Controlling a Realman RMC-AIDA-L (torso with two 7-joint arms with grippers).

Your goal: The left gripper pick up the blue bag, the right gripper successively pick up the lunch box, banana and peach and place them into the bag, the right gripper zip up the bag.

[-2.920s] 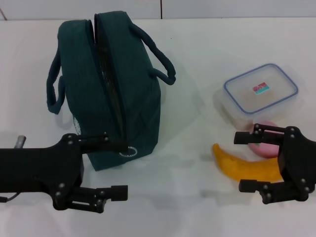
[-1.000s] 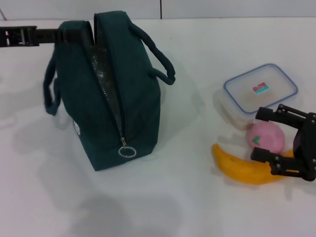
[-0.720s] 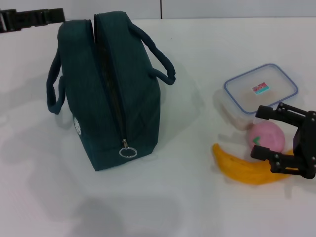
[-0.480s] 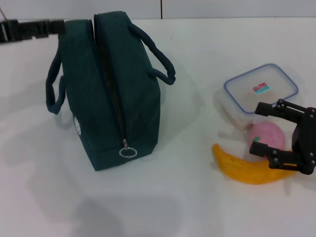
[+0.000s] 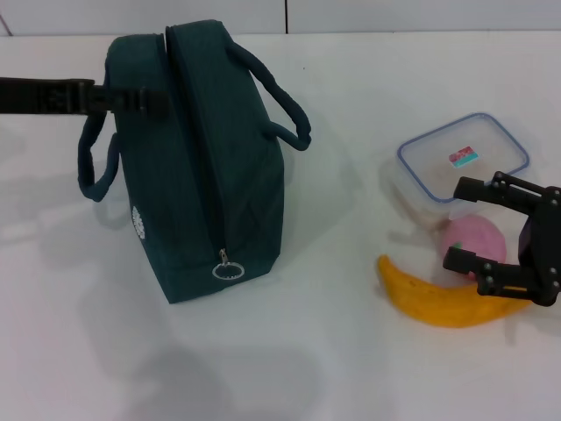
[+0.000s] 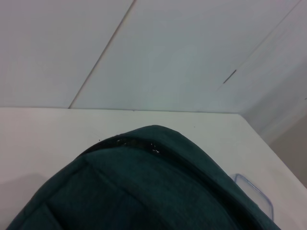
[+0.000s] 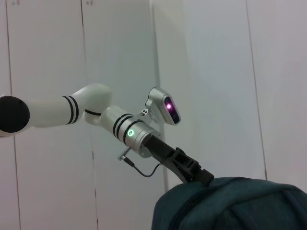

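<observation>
White arm (image 7: 62, 111) with black bands, green-lit ring, thin black cable. Black pincer linkages (image 5: 504, 250), visibly screwed.

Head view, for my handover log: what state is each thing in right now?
Dark teal-blue fabric bag: upright on the table, zipper looks open.
Clear plastic lunch box with blue-rimmed lid: lid on, untouched.
Pink round peach: on the table, below the right gripper.
Yellow-orange banana: lying flat.
Left gripper: at the bag's top, grip unclear.
Right gripper: open above the peach.
</observation>
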